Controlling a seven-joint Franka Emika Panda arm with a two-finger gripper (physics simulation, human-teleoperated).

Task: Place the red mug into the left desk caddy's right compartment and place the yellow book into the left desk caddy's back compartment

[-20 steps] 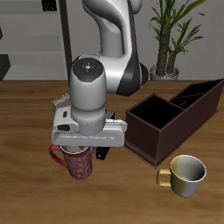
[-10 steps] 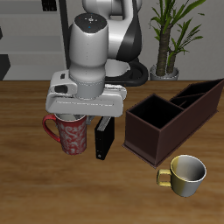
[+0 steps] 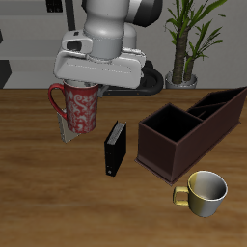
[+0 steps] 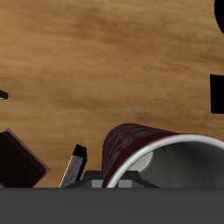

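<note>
Since the gripper (image 3: 85,89) has its jaws clamped on the red mug's (image 3: 79,108) rim, the mug hangs upright above the desk (image 3: 39,183), high enough, I'd guess, to clear the desk caddy's (image 3: 188,130) wall toward the right compartment (image 3: 171,123).

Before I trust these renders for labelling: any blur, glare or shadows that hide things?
Exterior view: sharp, soft even light; the pincer is mostly masked by the arm's head, and the red mug hides part of the small book. Wrist view: the mug looms large and cropped, no glare; the table's wood grain is slightly soft.
</note>
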